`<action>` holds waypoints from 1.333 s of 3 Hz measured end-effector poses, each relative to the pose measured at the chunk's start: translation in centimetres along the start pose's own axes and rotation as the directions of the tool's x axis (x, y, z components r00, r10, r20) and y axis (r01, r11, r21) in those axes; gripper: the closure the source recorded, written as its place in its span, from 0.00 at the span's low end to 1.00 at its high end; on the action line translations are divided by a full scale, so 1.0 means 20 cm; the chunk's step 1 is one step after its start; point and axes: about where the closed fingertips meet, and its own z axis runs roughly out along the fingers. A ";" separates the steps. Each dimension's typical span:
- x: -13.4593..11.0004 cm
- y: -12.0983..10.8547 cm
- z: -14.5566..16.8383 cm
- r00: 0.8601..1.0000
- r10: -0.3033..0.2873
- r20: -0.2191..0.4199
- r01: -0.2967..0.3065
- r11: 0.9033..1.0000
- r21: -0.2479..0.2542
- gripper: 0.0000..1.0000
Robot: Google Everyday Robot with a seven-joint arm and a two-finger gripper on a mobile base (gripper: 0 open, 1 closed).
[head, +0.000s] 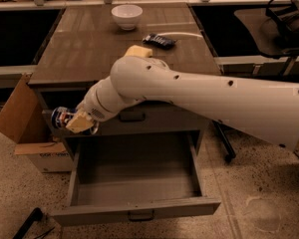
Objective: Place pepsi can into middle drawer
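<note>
The pepsi can (61,118), dark blue with white and red marks, lies sideways in my gripper (79,123). The gripper is shut on it, its tan fingers (81,121) wrapped around the can's right end. It hangs in front of the upper grey drawer front, above the left rear corner of the middle drawer (134,183). That drawer is pulled out wide, its flat grey tray bare, with a small dark handle (140,215) on its front. My white arm reaches in from the right and covers part of the cabinet top.
On the cabinet top stand a white bowl (126,16), a flat dark snack packet (159,40) and a yellow sponge (138,51). A cardboard box (25,121) stands at the cabinet's left. An office chair base (226,146) is at the right.
</note>
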 end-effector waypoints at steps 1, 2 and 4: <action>0.00 0.00 0.00 1.000 0.000 0.000 0.000 1.000 0.000 1.00; 0.13 0.07 0.07 1.000 -0.020 -0.006 0.020 1.000 -0.024 1.00; 0.39 0.17 0.23 1.000 -0.002 0.008 0.003 0.998 -0.057 1.00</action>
